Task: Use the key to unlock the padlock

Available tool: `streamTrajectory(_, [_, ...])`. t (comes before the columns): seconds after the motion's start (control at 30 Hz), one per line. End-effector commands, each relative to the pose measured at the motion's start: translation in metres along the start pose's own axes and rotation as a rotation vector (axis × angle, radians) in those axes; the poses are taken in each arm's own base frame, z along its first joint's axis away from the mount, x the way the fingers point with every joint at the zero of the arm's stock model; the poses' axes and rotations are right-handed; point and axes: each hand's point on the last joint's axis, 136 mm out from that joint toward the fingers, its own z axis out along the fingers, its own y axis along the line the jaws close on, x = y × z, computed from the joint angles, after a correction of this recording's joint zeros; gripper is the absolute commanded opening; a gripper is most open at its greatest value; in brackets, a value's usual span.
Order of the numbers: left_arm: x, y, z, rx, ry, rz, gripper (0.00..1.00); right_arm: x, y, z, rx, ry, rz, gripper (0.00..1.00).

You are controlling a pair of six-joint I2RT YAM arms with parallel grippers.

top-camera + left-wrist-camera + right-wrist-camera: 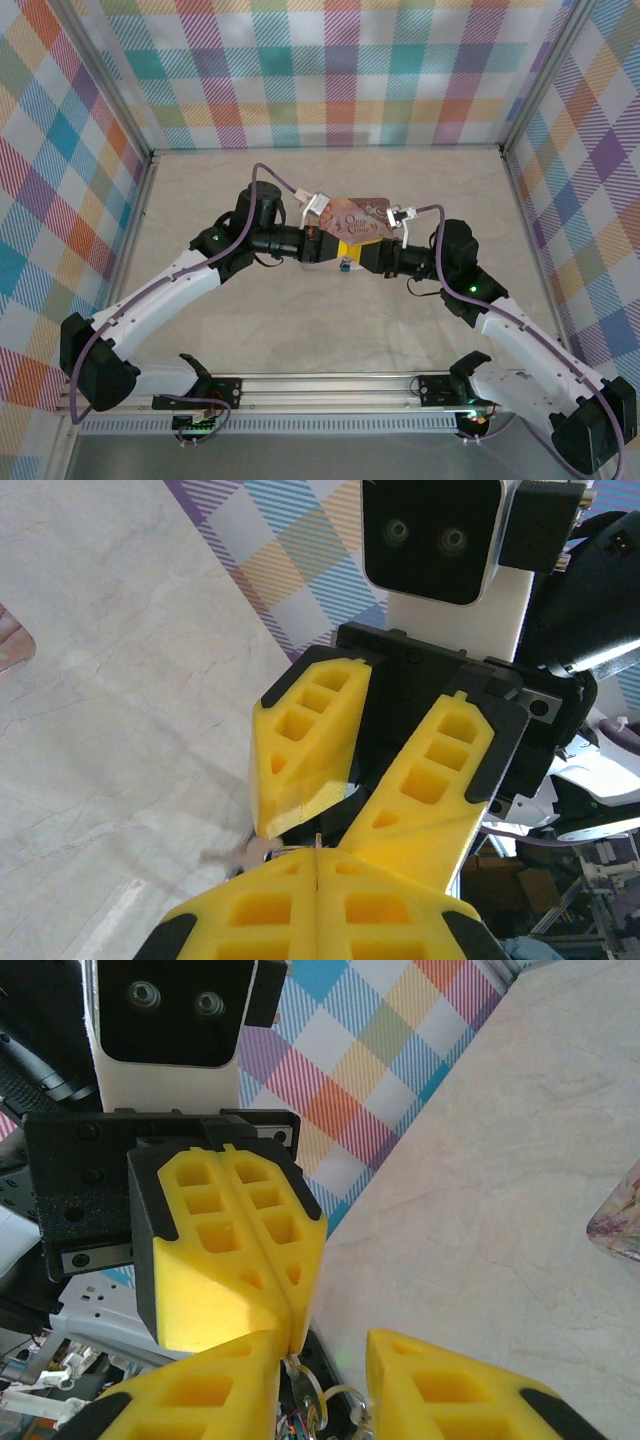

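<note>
Plaid walls (330, 70) on three sides, pale marbled worktop (300, 330) under both arms. From the top camera we see the padlock (343, 265) as a tiny bluish speck mid-worktop, just on the near side of where the two sets of yellow fingers meet. It hangs above the worktop. We read the key (317, 840) as the thin grey sliver poking out of the seam of the left gripper (315, 880), whose jaws are pressed together, pinching it. A thin metal ring (308, 1388) sits right at those closed tips in the right wrist view. We cannot tell if the key touches the padlock. The right gripper (320, 1350) faces the left one tip to tip, jaws spread, one finger on either side of the ring, gripping nothing. Just past the meeting point, on the far side, a pink illustrated tin (357, 217) lies flat on the worktop, partly overlapped by the grippers in the top view. Left arm comes in from the near left and right arm from the near right, both bent toward the centre. Their bases sit on a rail (330, 385) at the near edge.
</note>
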Motion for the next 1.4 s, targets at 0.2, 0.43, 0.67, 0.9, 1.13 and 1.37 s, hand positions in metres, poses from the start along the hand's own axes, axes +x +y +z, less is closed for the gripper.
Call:
streamTrajectory(0.2, [-0.004, -0.016, -0.006, 0.029, -0.038, 0.062, 0.0, -0.005, 0.019, -0.006, -0.058, -0.016, -0.05, 0.28])
streamTrajectory(0.43, [-0.005, -0.017, -0.006, 0.039, -0.048, 0.057, 0.0, -0.004, 0.024, -0.006, -0.078, -0.001, -0.059, 0.15])
streamTrajectory(0.67, [-0.006, -0.017, -0.005, 0.045, -0.049, 0.05, 0.0, -0.001, 0.022, -0.005, -0.081, 0.017, -0.051, 0.23])
streamTrajectory(0.9, [-0.006, -0.017, -0.004, 0.051, -0.045, 0.049, 0.0, -0.001, 0.022, -0.006, -0.073, 0.008, -0.064, 0.06])
streamTrajectory(1.13, [-0.009, -0.016, -0.005, 0.036, -0.065, 0.049, 0.0, 0.0, 0.019, -0.01, -0.047, -0.005, -0.085, 0.0])
streamTrajectory(1.37, [-0.02, -0.013, -0.019, 0.005, -0.133, 0.043, 0.45, -0.002, 0.02, -0.014, -0.035, -0.027, -0.097, 0.0])
